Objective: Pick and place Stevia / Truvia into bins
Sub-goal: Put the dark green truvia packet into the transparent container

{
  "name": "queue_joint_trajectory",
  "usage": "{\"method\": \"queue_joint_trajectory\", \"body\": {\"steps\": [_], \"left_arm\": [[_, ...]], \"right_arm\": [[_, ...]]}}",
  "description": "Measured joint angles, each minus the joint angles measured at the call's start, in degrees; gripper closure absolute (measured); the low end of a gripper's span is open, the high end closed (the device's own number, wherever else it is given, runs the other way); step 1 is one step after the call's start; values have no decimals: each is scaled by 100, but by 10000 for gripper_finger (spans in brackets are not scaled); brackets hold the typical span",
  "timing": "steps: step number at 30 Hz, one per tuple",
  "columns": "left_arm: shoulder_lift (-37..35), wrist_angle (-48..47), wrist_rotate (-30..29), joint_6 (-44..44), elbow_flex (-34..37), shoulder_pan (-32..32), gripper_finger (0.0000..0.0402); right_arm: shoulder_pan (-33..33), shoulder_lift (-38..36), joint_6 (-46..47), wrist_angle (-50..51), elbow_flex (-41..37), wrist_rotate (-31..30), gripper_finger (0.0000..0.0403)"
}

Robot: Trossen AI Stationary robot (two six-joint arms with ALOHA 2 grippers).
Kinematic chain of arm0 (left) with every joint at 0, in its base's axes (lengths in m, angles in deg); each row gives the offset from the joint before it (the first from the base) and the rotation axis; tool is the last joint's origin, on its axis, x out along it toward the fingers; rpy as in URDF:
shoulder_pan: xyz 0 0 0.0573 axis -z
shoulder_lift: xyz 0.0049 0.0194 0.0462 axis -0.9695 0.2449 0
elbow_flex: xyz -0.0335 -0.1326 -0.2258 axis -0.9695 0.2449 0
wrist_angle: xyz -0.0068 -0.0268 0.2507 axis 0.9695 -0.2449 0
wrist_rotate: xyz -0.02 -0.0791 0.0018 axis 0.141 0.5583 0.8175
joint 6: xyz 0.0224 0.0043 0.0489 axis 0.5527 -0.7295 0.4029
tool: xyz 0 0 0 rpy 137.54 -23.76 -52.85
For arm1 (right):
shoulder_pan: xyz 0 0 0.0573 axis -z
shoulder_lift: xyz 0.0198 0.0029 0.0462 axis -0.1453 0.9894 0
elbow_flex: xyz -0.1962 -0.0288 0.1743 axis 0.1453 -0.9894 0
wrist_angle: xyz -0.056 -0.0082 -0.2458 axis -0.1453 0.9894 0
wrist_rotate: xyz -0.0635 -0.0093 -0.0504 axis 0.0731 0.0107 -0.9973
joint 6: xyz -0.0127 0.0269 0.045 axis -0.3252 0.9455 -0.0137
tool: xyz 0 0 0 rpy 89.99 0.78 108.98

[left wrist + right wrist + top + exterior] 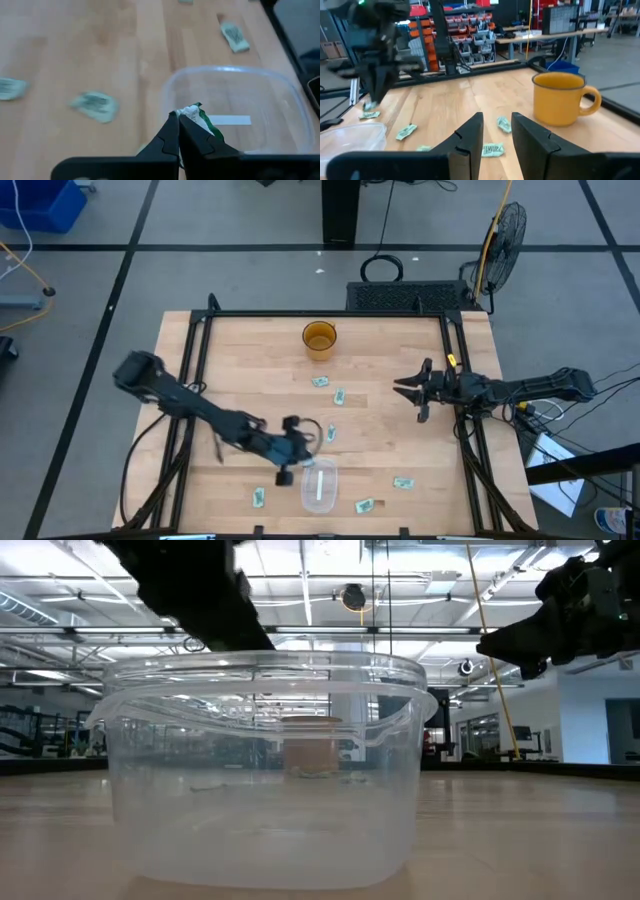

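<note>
Looking down on the table (400, 435), we find the clear bin (319, 486) closest to the front edge, with a white strip lying on its floor. Our left gripper (179, 125) hangs at the bin's rim, its fingers pinched tight on a green-and-white sachet (200, 119) whose crumpled end sticks up past the fingertips. In the left wrist view the held sachet sits over the near wall of the bin, not yet down inside it.

Around the bin we see loose sachets lying flat on the wood: one just to its left near the front edge (258, 498), one just to its right (364, 505), and another a little farther right (403, 482). Past the left gripper, toward mid-table, we see one more (331, 433), then two closer to the cup (338, 396) (320, 381).

Our right gripper (413, 389) waits well apart at the table's right side, raised off the wood, with its fingers spread and nothing between them; the right wrist view shows the gap plainly (496, 131).

Farthest back, near the rear edge, stands the amber cup (319, 339), upright, with its handle visible in the right wrist view.
</note>
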Motion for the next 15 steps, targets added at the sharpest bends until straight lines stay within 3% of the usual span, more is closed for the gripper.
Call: {"method": "queue_joint_trajectory", "body": {"steps": [6,10,15], "left_arm": [[939,9,375,-9,-631,3,393],[1219,24,378,6,-874,0,397],[1429,-6,370,-13,-907,-5,373]], "right_arm": [[0,214,126,15,-1,2,309],[0,317,127,15,0,2,309],[0,396,127,24,0,2,309]]}}
